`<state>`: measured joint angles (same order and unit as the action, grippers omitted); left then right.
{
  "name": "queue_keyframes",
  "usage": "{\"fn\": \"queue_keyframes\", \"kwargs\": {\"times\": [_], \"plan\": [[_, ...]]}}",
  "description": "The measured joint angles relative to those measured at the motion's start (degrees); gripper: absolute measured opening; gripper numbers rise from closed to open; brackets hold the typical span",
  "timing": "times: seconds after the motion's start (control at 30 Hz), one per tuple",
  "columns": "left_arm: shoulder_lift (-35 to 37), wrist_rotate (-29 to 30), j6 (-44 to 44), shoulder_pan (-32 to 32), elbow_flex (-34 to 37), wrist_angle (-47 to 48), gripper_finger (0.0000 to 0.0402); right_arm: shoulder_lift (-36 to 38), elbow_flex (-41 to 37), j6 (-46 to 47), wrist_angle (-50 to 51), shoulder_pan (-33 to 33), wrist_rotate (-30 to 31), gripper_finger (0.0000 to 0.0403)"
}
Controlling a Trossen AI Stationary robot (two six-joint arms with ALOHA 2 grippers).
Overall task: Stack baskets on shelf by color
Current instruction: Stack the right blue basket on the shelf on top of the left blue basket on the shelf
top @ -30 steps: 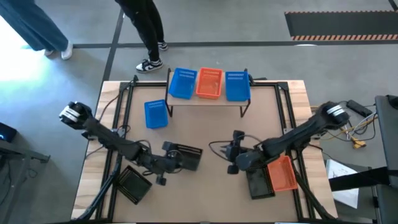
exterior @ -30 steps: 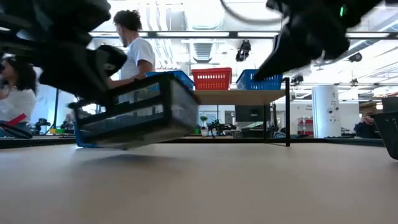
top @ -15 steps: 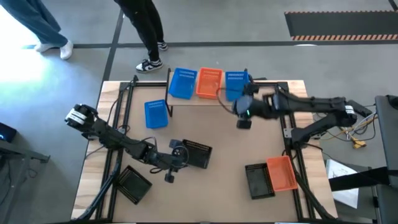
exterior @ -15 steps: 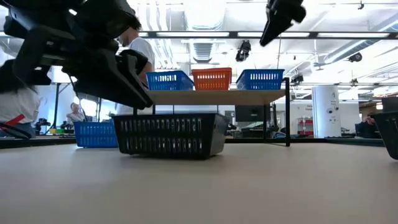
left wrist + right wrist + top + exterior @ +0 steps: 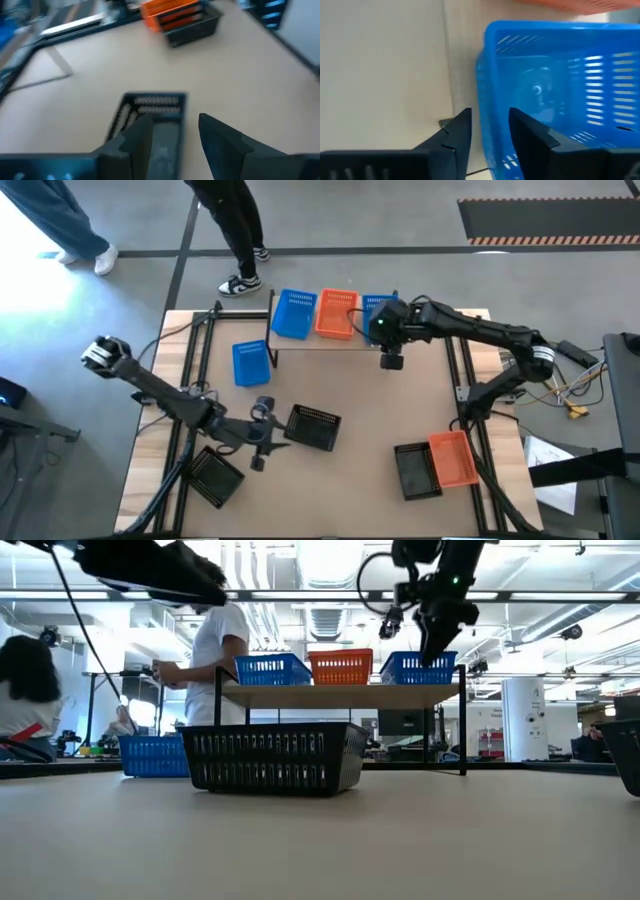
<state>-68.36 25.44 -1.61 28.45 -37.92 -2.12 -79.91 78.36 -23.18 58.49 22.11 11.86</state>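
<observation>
The shelf [image 5: 322, 342] stands at the table's far edge and carries a blue basket [image 5: 294, 313], an orange basket [image 5: 336, 313] and another blue basket [image 5: 560, 90] at its right end. My right gripper [image 5: 489, 115] is open above that right blue basket, one finger inside its side wall and one outside. A black basket [image 5: 314, 427] rests flat on the table's middle. My left gripper [image 5: 175, 120] stands open just left of it and higher, holding nothing. A third blue basket [image 5: 250, 363] sits on the table left of the shelf.
A black basket [image 5: 213, 477] lies at the near left. Another black basket [image 5: 412, 470] and an orange basket [image 5: 455, 458] sit side by side at the near right. People stand beyond the table's far edge [image 5: 215, 640]. Bare tabletop lies between the shelf and the middle black basket.
My left gripper has set the tilted black basket flat on the table, let go, and drawn back up and left. My right gripper has swung from the table's near middle to the far edge and risen over the shelf's right blue basket.
</observation>
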Motion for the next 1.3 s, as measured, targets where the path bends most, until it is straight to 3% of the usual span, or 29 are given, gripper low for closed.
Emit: {"fn": "queue_keyframes", "kwargs": {"times": [0.13,0.23,0.43,0.6,0.77,0.9,1.0,1.3], "plan": [[4.19,7.04,-6.01,1.42,3.74,3.25,0.0145,-0.92,0.07,0.79,0.40,-0.47,1.44,0.0062],[5.62,9.01,-11.12,2.07,7.38,3.11,0.0145,-0.57,2.26,4.03,2.31,-1.48,3.25,0.0019],[5.15,11.28,-20.29,2.36,14.81,0.48,0.0145,-1.14,14.03,10.05,6.82,-7.29,16.95,0.0009],[2.98,16.18,-23.88,2.36,20.84,-8.55,0.0145,-7.41,27.04,8.51,-2.82,-9.60,11.30,0.0009],[0.11,17.08,-24.05,2.36,24.22,-19.12,0.0145,-21.16,42.94,5.60,-4.82,-8.98,0.44,0.0009],[-2.67,17.10,-23.72,2.36,24.45,-23.73,0.0145,-32.72,55.47,4.54,-4.53,-8.63,-1.79,0.0009],[-4.85,17.09,-23.57,2.36,24.47,-26.65,0.0145,-35.51,54.70,4.47,-9.40,-7.90,-1.71,0.0009],[-10.32,16.93,-23.34,2.42,23.61,-33.60,0.0145,-36.89,53.68,8.64,-5.53,-6.13,-3.39,0.0009]]}}
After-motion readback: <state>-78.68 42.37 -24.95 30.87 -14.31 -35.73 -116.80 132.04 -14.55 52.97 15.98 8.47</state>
